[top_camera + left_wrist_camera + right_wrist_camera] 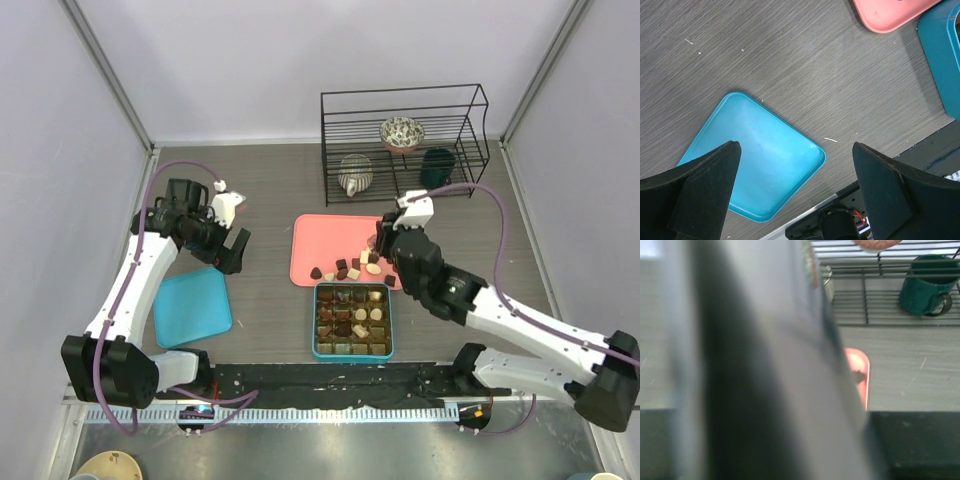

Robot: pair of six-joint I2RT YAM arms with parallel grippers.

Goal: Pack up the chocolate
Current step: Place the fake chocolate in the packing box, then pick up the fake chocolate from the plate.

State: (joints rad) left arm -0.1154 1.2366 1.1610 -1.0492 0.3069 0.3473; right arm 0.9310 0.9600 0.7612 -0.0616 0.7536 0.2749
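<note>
Right tool (377,258) is raised over the far right part of the flat pink plastic tray (320,235), near the loose pile of small brown and cream-white chocolate pieces (342,266). Whether it is clamped on a piece or empty I cannot tell: the top view hides the tips behind the wrist, and the right wrist view is mostly a blurred grey mass close to the lens with only a sliver of pink showing. Chocolate is in two places: a loose row along the tray's near edge, and the rest in the brown compartments of the teal square box (352,354) just in front of the tray, where several cells look empty. Step in hand looks like picking one piece at the right end of the row. To do it well: pinch one piece only, across its flat sides, lift straight up before swinging to the box so neighbours are not knocked, then lower it into an empty cell rather than drop it. Right arm reaches forward and inward from its base, forearm low, wrist nearly level. Left tool (795,146) is spread wide and holds nothing. It hangs over the flat teal square lid (770,155) on the grey wood-grain table (260,190), elbow bent, well apart from the tray.
</note>
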